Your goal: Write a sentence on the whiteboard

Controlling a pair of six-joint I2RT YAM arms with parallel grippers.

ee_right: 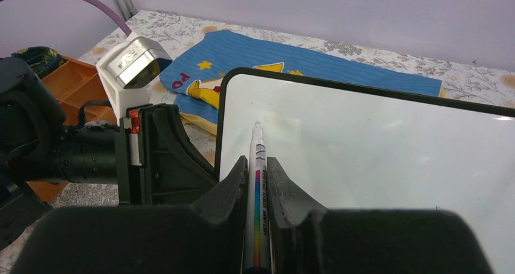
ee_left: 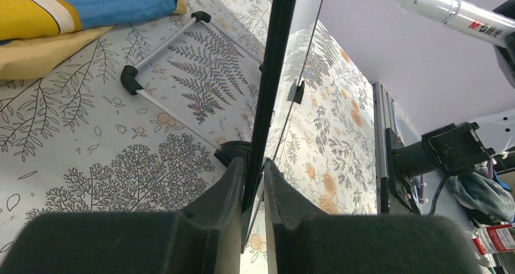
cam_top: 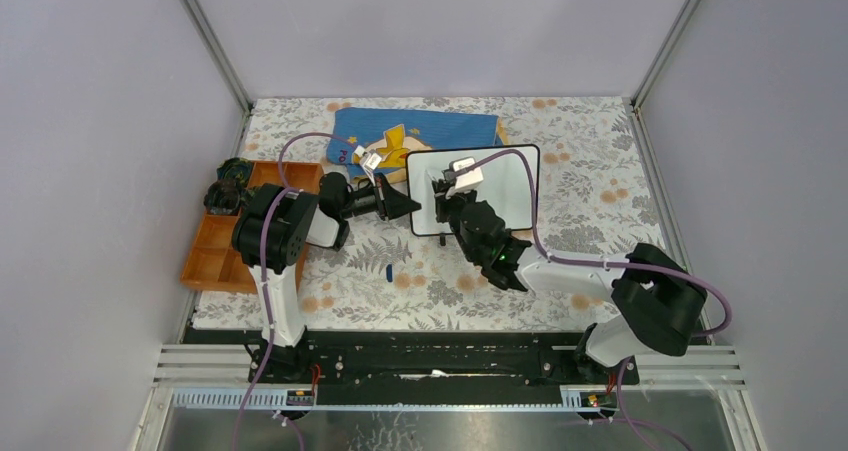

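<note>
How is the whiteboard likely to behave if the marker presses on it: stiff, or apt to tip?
Probably stiff: the whiteboard is a flat, rimmed panel. On its thin wire stand it might tip, but the left claw pinching its edge should steady it. Its glossy face may let the marker skid.

The whiteboard [cam_top: 510, 186], glossy white with thin black rim and rounded corners, stands propped on the surface [cam_top: 600, 171].
</note>
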